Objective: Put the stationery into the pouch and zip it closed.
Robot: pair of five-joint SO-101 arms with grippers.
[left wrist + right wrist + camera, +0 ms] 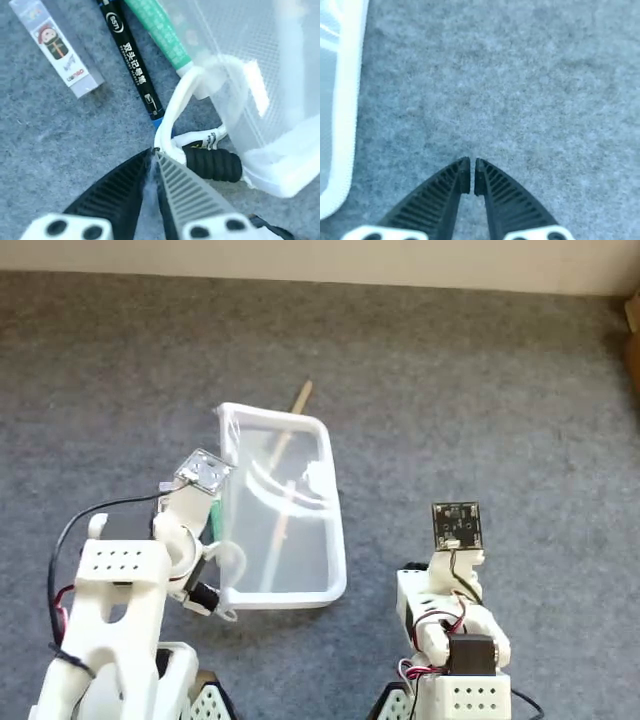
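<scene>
The translucent pouch (285, 515) with a white border lies flat on the grey carpet, and a wooden pencil (300, 397) sticks out of its far end. My left gripper (155, 154) is at the pouch's near left corner, shut on the white pull loop (175, 107) that runs to the pouch (270, 95). Next to the loop lies a black ribbed tab (212, 163). Outside the pouch, beside its edge, lie a black pen (131, 55), a green pen (160, 30) and a small grey box (55, 45). My right gripper (472, 175) is shut and holds nothing, over bare carpet right of the pouch's edge (345, 120).
The left arm's body (115, 630) stands at the near left and the right arm's base (450, 660) at the near right. Open carpet (480, 390) stretches to the right of and beyond the pouch.
</scene>
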